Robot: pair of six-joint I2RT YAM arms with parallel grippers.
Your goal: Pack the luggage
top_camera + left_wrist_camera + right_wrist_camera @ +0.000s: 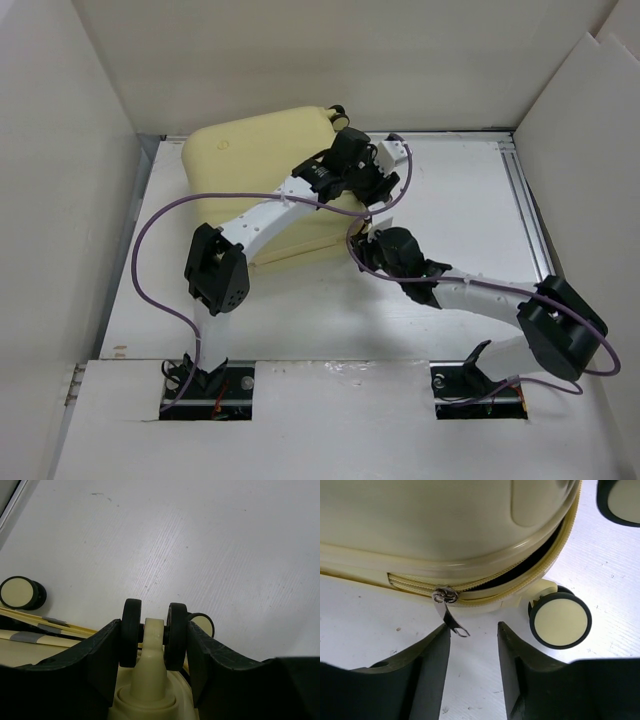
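The luggage (260,170), a pale-yellow hard-shell suitcase, lies flat at the back left of the table. My left gripper (154,630) reaches over it to its near right corner and is shut on a twin black caster wheel (131,632). My right gripper (473,630) is open at the suitcase's near right corner (375,245). The silver zipper pull (447,610) hangs just in front of its left finger (432,655), not gripped. The zipper seam (535,575) gapes dark to the right of the slider. A cream-faced wheel (560,621) sits to the right.
White walls enclose the table on the left, back and right (580,130). Bare white table (470,200) lies to the right of the suitcase. Purple cables (150,230) loop from both arms. Other wheels show in the left wrist view (20,592).
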